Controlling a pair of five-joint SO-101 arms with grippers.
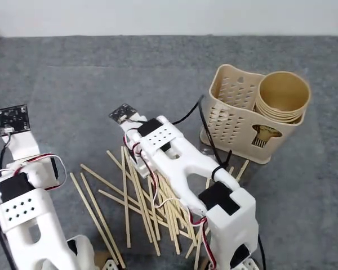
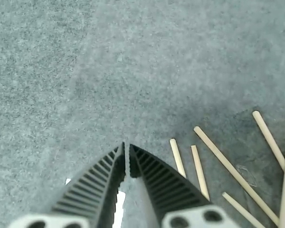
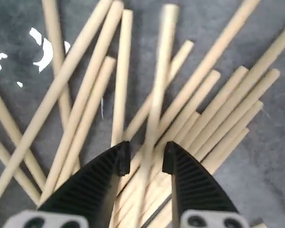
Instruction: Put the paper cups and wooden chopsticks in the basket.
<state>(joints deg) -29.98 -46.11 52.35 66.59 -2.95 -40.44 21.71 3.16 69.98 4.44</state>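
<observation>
Grey mat: basket with stacked paper cups.

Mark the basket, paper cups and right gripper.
basket (image 1: 230, 122): high view, perforated front wall.
paper cups (image 1: 284, 93): high view, inside of top cup.
right gripper (image 3: 145, 153): right wrist view, midway between fingertips.
</observation>
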